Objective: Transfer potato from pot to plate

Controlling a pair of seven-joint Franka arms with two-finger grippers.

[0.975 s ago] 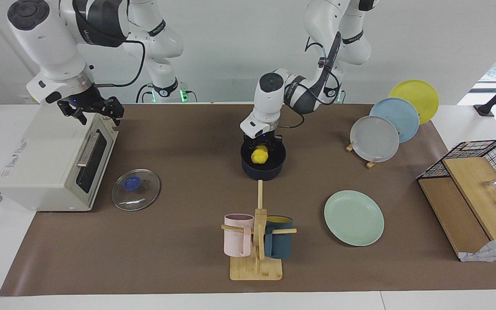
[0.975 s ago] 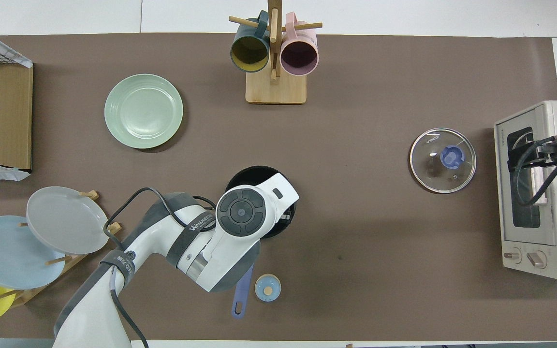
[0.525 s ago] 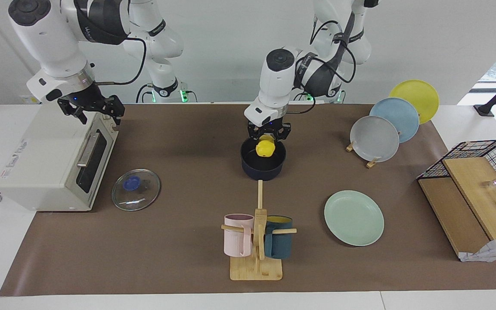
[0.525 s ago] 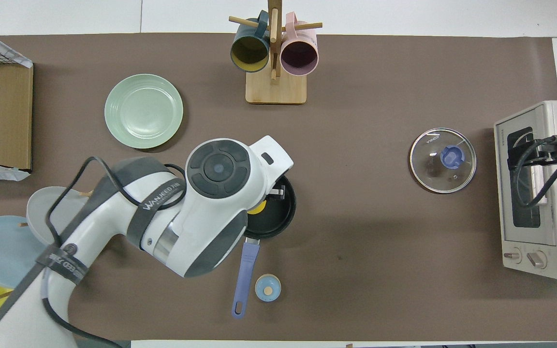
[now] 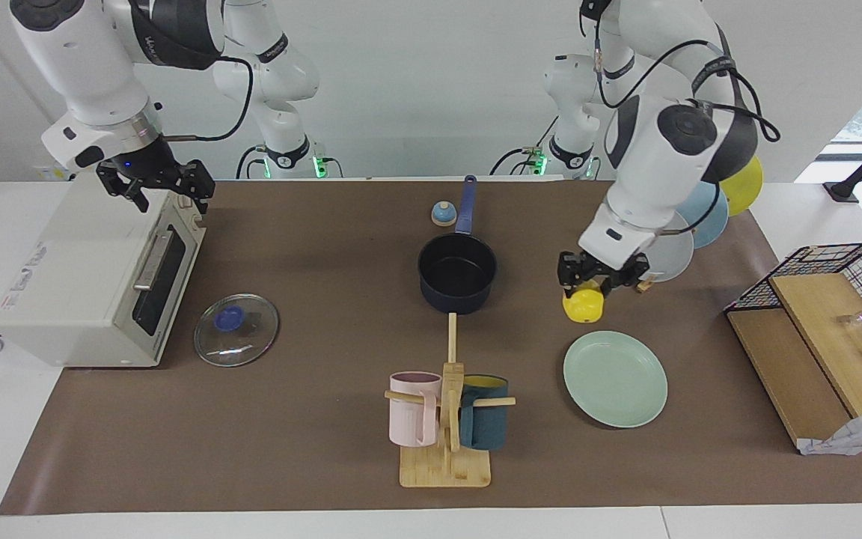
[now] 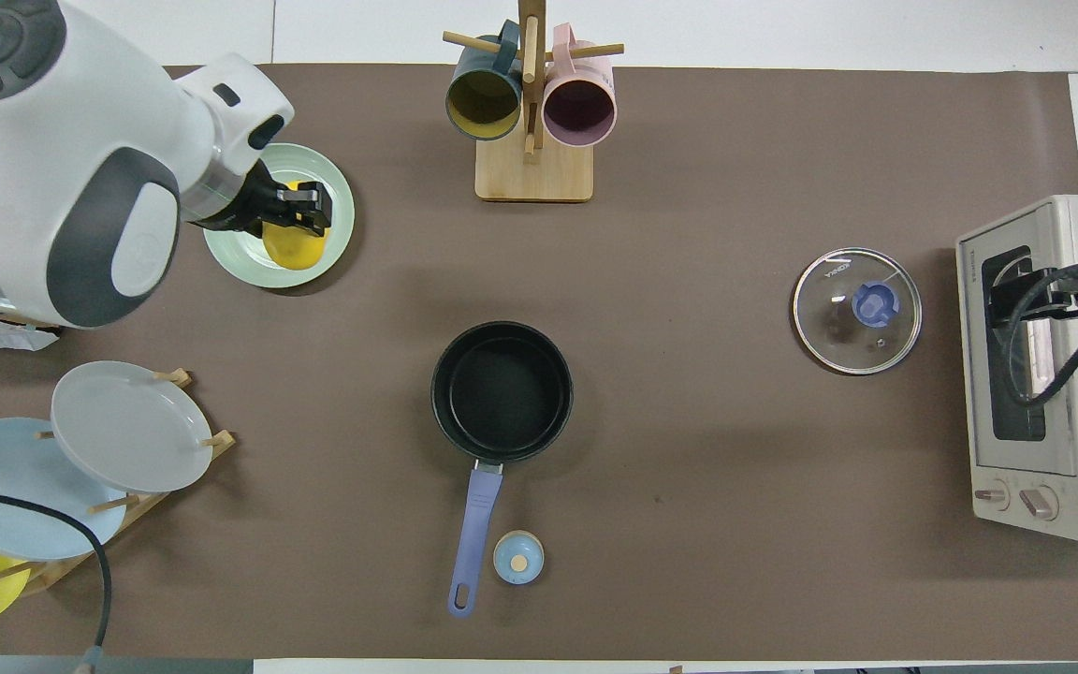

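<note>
Left end effector is shut tight on the potato, holding it up in the air; in the overhead view it's over the plate, toward the plate's 3 o'clock side. In the facing view the potato hangs clear above the desk, not touching the plate.

Pot sits mid-desk w/ nothing in it, black inside showing, blue handle pointing to 6 o'clock in the overhead view, i.e. toward the robots. A small blue knob-like item lies just beside the handle's end. Plate is well apart from the pot, at about 10 o'clock from it in the overhead view.

Right end effector waits over the toaster oven at the right arm's end of the desk, fingers spread wide, holding nothing.

Glass lid lies flat on the desk in front of the toaster oven. Mug rack w/ 2 mugs stands farther from the robots than the pot.
</note>
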